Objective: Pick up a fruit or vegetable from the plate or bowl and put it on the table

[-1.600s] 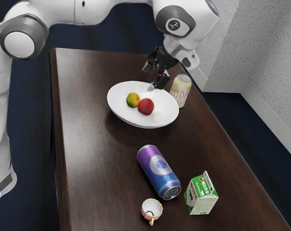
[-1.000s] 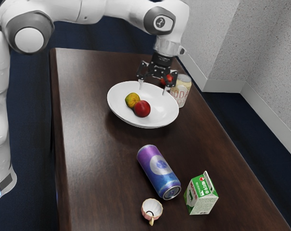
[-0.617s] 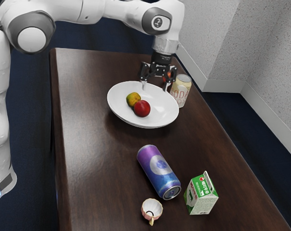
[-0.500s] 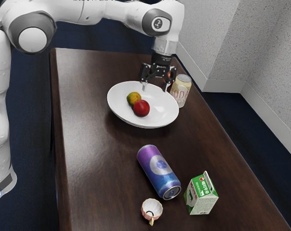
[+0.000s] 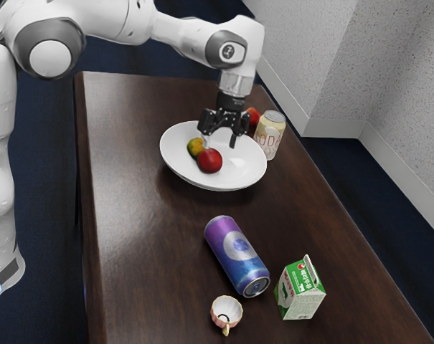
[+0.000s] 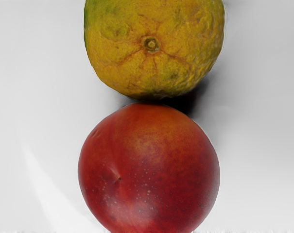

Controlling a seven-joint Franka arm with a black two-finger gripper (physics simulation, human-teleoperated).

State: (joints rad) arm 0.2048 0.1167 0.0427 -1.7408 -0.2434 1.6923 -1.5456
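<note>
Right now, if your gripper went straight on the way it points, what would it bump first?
My gripper points down at the white dish, so probably the red fruit in it first, though I can't judge depth well.

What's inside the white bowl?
In the white bowl I see a yellow-green fruit and a red fruit close beside it. The bowl's surface directly beneath them is covered, so I can't see what, if anything, is there.

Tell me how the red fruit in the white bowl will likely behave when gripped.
The red fruit looks round, so it may roll if nudged. Its smooth skin could slip in a loose grip. The yellow-green fruit right beside it might shift too.
</note>
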